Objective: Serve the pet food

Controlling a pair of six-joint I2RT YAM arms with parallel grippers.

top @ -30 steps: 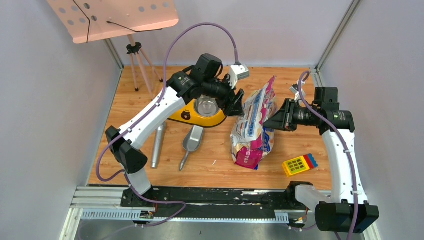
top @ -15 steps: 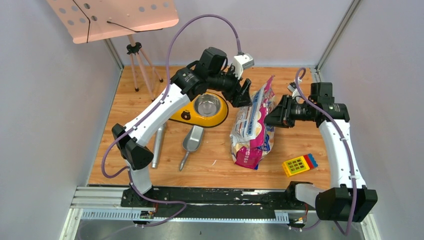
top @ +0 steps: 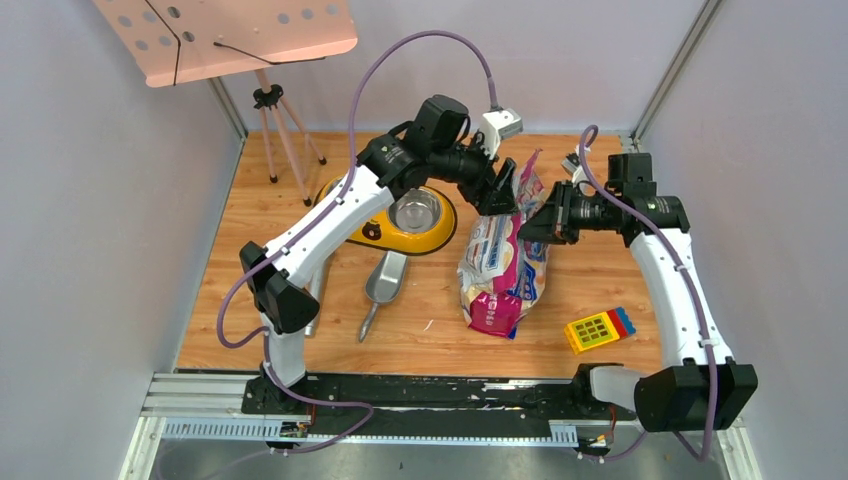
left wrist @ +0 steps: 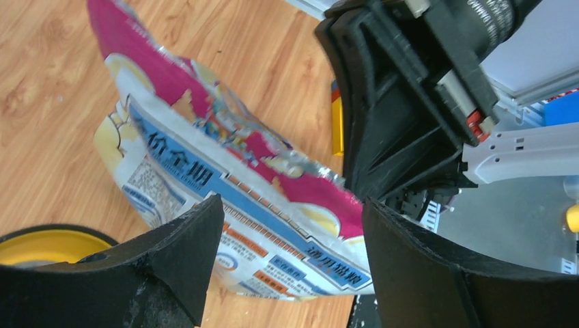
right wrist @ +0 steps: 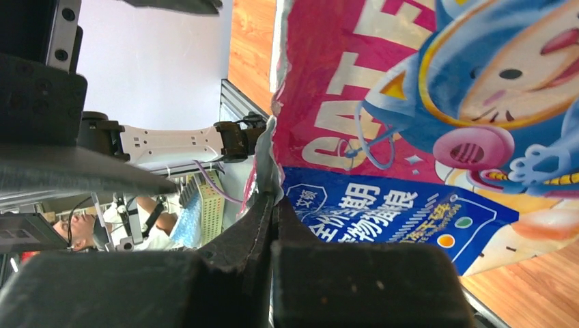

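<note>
The pink-blue cat food bag (top: 500, 268) stands on the wooden table, its top lifted toward the back. The kibble is hidden inside it. My right gripper (top: 530, 228) is shut on the bag's torn top edge; in the right wrist view the bag (right wrist: 423, 102) fills the right half and the gripper (right wrist: 274, 205) pinches its edge. My left gripper (top: 500, 193) is open at the bag's upper left side. In the left wrist view the bag (left wrist: 239, 178) sits between and beyond the open gripper (left wrist: 290, 232), apart from both fingers.
The yellow feeder (top: 372, 232) with a steel bowl stands left of the bag and shows in the left wrist view (left wrist: 48, 246). A grey metal scoop (top: 383, 283) lies in front of it. A yellow toy keypad (top: 598, 329) lies at the front right. A music stand (top: 225, 35) is at the back left.
My left arm has swung right from over the feeder to the bag's top. My right gripper has moved left and back, closing on the bag's top edge.
</note>
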